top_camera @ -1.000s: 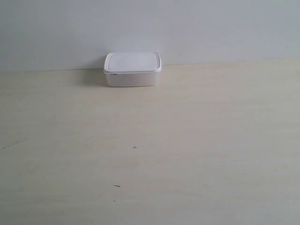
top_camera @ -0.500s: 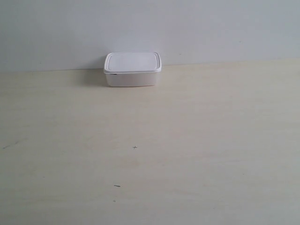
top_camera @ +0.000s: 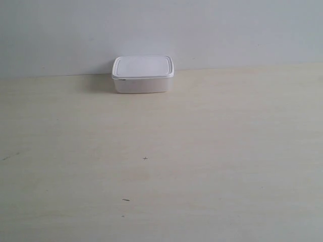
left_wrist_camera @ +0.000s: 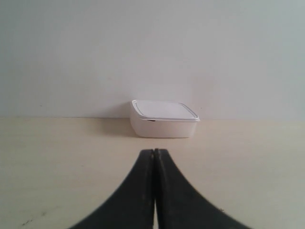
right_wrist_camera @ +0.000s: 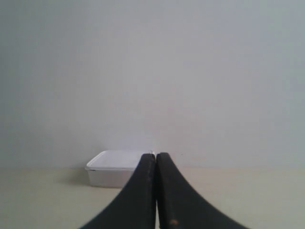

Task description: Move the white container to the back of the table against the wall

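Note:
The white container [top_camera: 143,74] stands lidded at the back of the pale beige table [top_camera: 202,151], right at the foot of the plain grey-white wall [top_camera: 227,30]. No arm shows in the exterior view. In the left wrist view the container [left_wrist_camera: 164,118] lies ahead of my left gripper [left_wrist_camera: 154,151], which is shut with nothing between its black fingers and well short of the box. My right gripper [right_wrist_camera: 156,156] is shut too and empty; the container [right_wrist_camera: 112,175] sits far beyond it, partly hidden by one finger.
A few tiny dark specks [top_camera: 145,158] mark the tabletop towards the front. The wall closes off the far side of the table directly behind the container.

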Controlling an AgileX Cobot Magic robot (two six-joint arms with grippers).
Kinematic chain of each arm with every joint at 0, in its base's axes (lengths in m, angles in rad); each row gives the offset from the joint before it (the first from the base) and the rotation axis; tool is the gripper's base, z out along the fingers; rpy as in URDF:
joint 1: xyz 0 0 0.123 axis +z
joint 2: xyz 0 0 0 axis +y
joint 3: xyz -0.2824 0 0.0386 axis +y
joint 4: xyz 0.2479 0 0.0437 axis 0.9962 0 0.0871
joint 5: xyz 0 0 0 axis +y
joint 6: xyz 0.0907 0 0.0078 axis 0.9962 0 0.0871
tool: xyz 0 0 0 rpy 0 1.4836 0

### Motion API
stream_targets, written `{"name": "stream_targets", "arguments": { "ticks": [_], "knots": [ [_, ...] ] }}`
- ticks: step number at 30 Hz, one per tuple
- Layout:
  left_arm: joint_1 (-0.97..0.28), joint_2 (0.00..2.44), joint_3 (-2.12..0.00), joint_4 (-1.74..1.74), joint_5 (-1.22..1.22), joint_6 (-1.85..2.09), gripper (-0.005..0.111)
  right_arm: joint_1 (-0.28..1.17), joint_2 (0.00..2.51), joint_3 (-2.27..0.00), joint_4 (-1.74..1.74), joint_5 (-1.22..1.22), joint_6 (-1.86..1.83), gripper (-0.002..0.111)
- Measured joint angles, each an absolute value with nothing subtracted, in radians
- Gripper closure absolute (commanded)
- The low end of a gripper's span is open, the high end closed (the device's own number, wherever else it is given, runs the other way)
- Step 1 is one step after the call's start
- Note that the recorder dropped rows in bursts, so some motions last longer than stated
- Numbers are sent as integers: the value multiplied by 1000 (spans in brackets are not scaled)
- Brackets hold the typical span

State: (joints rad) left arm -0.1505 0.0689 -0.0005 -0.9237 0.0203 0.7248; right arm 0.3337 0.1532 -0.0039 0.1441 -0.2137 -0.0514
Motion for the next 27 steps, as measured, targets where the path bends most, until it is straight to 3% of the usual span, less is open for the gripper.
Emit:
{"name": "stream_targets", "arguments": {
  "ticks": [6, 11, 27],
  "knots": [
    [-151, 69, -1, -924, 26, 725, 107, 334, 153, -4, 146, -71, -51, 108],
    [-151, 68, -1, -921, 166, 725, 107, 334, 153, -4, 146, 111, -51, 108],
    [-151, 68, -1, -857, 259, 725, 107, 334, 126, -4, 146, 138, -51, 108]
  ]
}}
